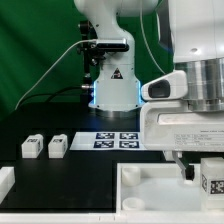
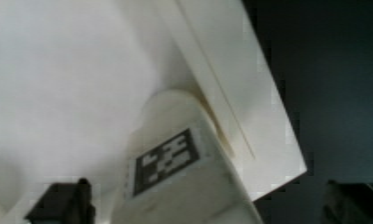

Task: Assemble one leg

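Two spare legs (image 1: pixel 31 146) (image 1: pixel 57 146), blocky matte white posts, lie side by side on the black table (image 1: pixel 70 172), near the flat marker board (image 1: pixel 116 139). Another leg (image 2: pixel 179 160), smooth white plastic with a black-and-white square tag, is between the open gripper (image 2: pixel 209 203) fingers, resting against the raised rim of the white square tray-like piece (image 2: pixel 94 80) at the exterior view's right.

Three legs in sight: two (image 1: pixel 31 146) (image 1: pixel 57 146) side by side on the counter (image 1: pixel 60 175), one (image 1: pixel 211 176) by the single tray (image 1: pixel 150 190). One marker board (image 1: pixel 117 139).
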`<state>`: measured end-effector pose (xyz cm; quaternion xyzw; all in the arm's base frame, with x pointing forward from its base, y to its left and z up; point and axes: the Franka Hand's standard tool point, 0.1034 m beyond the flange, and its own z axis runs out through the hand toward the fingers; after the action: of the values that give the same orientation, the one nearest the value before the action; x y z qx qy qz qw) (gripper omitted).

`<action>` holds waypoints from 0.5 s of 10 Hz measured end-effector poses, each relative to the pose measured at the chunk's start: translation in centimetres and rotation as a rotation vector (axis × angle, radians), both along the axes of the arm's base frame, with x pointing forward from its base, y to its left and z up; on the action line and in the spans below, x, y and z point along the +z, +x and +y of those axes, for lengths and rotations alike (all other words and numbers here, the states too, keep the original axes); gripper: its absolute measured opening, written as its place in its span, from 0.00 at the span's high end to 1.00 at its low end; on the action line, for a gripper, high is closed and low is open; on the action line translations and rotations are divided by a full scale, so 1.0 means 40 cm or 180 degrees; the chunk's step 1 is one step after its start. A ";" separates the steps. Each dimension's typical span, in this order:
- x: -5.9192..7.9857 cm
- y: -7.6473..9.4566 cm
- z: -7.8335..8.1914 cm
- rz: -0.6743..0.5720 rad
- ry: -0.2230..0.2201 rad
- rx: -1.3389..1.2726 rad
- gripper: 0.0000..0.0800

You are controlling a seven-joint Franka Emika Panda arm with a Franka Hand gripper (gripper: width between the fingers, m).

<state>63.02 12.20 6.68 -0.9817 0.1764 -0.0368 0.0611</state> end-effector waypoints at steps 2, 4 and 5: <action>0.011 0.011 0.012 0.0009 -0.0279 0.0984 0.19; 0.008 0.010 0.009 0.0015 -0.0267 0.0887 0.34; 0.008 0.010 0.009 0.0021 -0.0257 0.0812 0.51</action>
<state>63.42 12.56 6.99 -0.9980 0.0488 -0.0325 0.0252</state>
